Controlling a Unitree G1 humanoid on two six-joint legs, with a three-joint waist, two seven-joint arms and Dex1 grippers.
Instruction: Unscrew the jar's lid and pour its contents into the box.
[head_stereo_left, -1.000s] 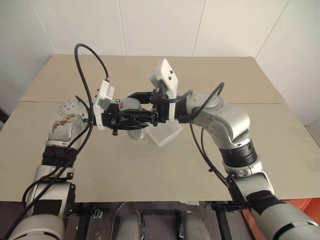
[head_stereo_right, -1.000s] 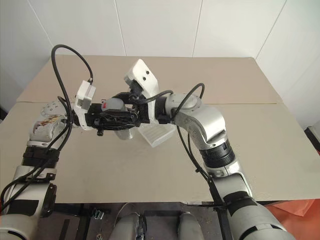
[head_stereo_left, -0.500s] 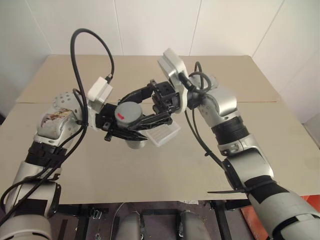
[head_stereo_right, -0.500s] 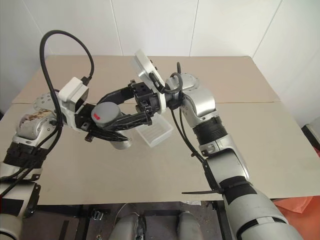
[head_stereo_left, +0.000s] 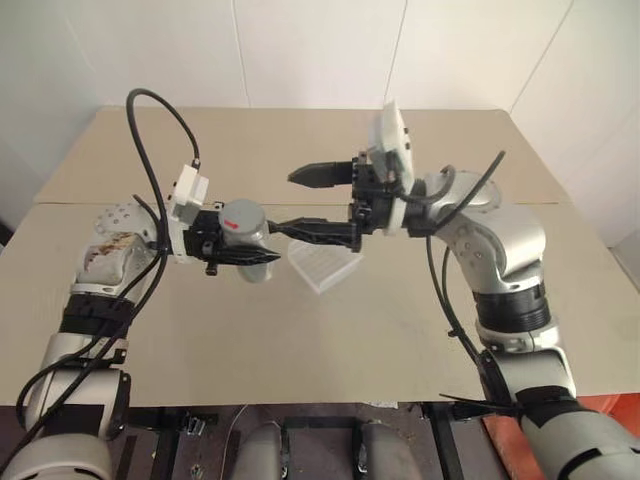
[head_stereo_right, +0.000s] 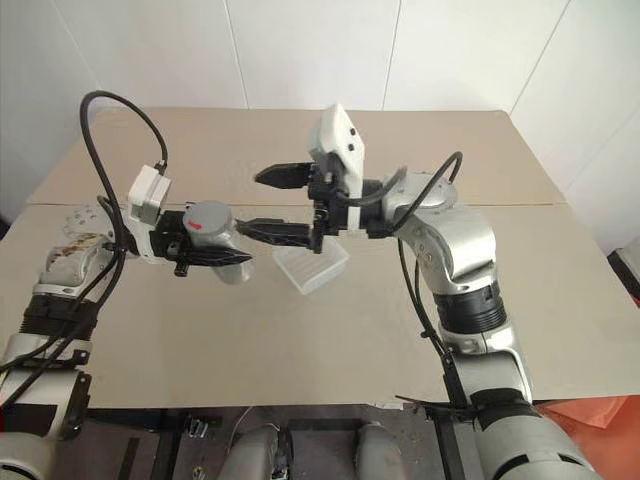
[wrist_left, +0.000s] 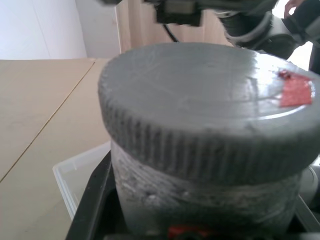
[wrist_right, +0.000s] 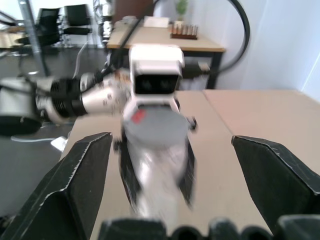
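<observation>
Your left gripper (head_stereo_left: 243, 252) sits left of centre in the left eye frame, clamped on the jar (head_stereo_left: 250, 262), which it holds above the tan table (head_stereo_left: 330, 330) with the grey lid (head_stereo_left: 241, 216) screwed on and its red mark facing up. In the left wrist picture the lid (wrist_left: 205, 115) takes up most of the frame, its ribbed edge sitting over the jar's whitish threaded neck (wrist_left: 200, 200), with a corner of the box (wrist_left: 75, 175) visible at lower left. Your right gripper (head_stereo_left: 305, 203) is at the centre of the left eye frame, its two black fingers spread wide and pointing toward the jar, one fingertip above lid height and the other reaching just beside the jar; neither touches it as far as you can tell. The box (head_stereo_left: 327, 265) rests on the table just right of the jar, below the right gripper's lower finger.
</observation>
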